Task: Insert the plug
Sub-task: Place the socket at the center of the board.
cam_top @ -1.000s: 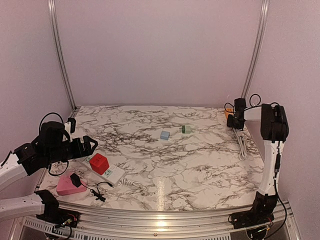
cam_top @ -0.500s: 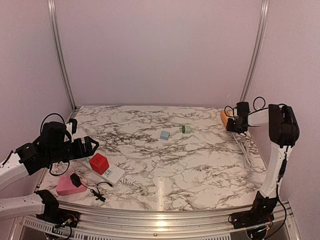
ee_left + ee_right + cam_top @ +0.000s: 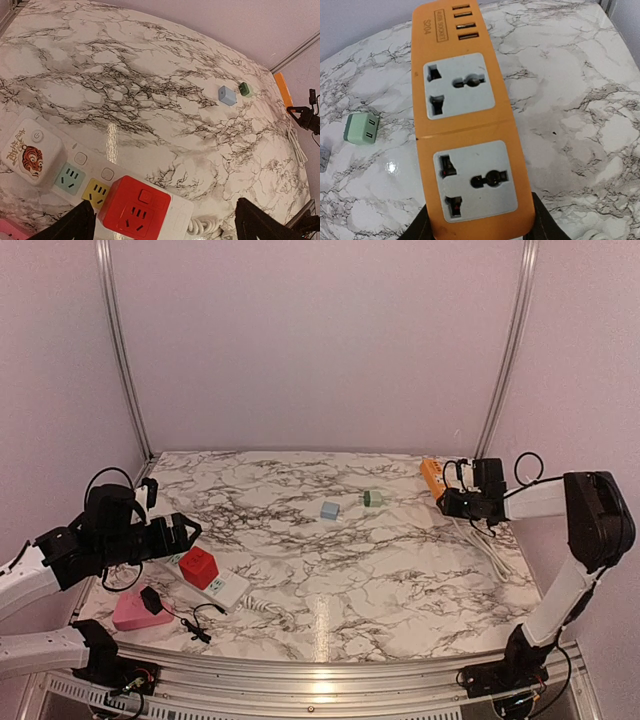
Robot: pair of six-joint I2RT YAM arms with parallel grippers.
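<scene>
My right gripper (image 3: 452, 503) is shut on the near end of an orange power strip (image 3: 431, 478) at the table's far right; in the right wrist view the strip (image 3: 465, 125) fills the middle, with two universal sockets and several USB ports, and the gripper (image 3: 480, 231) clamps its lower end. A small green plug cube (image 3: 372, 498) (image 3: 361, 129) and a light blue one (image 3: 330, 510) lie mid-table, left of the strip. My left gripper (image 3: 186, 530) (image 3: 165, 226) is open and empty, hovering over a red cube adapter (image 3: 135, 207).
The red cube (image 3: 198, 567) sits on a white power strip (image 3: 228, 587) at the front left, beside a tiger-printed adapter (image 3: 31, 152). A pink box (image 3: 130, 614) carries a black plug (image 3: 151, 599). The orange strip's white cable (image 3: 488, 540) trails along the right edge.
My right arm has swung out and risen, carrying the orange strip leftward from the far right corner over the table. The left arm has barely moved.
</scene>
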